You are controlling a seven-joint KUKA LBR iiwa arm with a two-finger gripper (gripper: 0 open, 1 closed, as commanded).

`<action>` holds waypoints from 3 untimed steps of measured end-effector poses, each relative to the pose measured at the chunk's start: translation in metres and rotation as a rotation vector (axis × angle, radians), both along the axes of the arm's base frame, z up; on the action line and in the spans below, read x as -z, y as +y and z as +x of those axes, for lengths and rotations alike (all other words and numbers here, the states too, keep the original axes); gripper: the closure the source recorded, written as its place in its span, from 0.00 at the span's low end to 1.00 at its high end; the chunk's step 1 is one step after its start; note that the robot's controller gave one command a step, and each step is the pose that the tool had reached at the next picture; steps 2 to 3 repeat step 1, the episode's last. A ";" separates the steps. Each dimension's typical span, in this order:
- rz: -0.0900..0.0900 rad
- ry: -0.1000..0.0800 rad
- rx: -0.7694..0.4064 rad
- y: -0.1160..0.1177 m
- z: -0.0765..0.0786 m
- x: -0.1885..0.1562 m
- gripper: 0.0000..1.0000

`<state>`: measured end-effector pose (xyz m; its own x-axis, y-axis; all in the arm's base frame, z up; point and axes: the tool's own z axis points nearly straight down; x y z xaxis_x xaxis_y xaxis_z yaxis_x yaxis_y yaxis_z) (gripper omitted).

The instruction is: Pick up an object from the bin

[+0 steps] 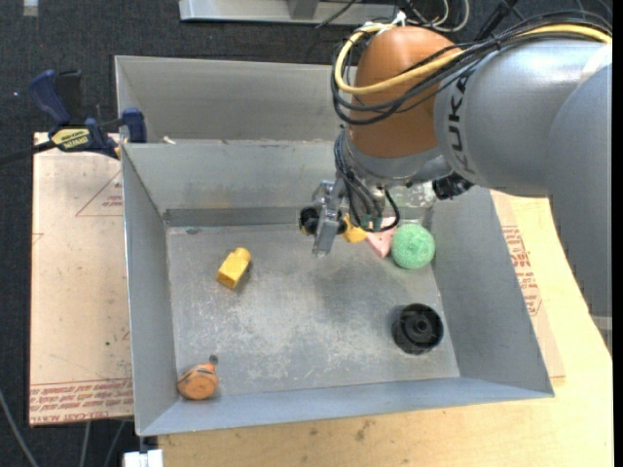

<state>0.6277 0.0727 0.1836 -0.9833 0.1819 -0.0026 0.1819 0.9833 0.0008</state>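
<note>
My gripper (324, 233) hangs low over the back middle of the bin floor, under the arm's orange cover. Just right of it lie a small yellow piece (355, 233) and a pink piece (378, 244), both partly hidden by the gripper. A green ball (413, 246) rests against the pink piece on its right. A small black thing (309, 220) sits close to the gripper's left side, by the back wall. Whether anything is held I cannot make out.
A yellow block (234, 268) lies on the left of the floor. An orange rounded thing (198, 381) sits in the front left corner. A black round cap-like part (417, 328) lies at the front right. The arm's bulk overhangs the bin's back right.
</note>
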 end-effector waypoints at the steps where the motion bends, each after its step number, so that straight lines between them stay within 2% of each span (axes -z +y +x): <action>1: 0.000 0.000 0.000 0.000 0.000 0.000 1.00; 3: 0.000 0.000 0.000 0.000 0.000 0.000 1.00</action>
